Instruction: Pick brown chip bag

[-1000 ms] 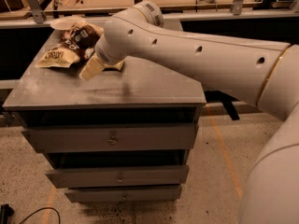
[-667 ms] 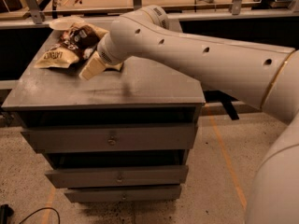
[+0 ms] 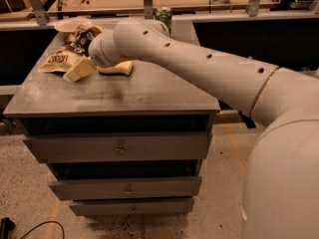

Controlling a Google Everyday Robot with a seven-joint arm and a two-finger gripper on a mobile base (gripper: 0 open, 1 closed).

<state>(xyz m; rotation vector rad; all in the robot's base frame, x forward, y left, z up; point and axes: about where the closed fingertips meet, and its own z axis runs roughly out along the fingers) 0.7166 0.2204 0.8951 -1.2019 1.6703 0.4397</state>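
The brown chip bag [image 3: 64, 59] lies crumpled at the far left corner of the drawer cabinet's [image 3: 149, 91] top. My gripper [image 3: 93, 59] sits low over that same corner, against the bag's near side, since a limp bag is best taken from close in. (Wide, narrow or already holding it, I cannot tell; my own wrist hides that.)
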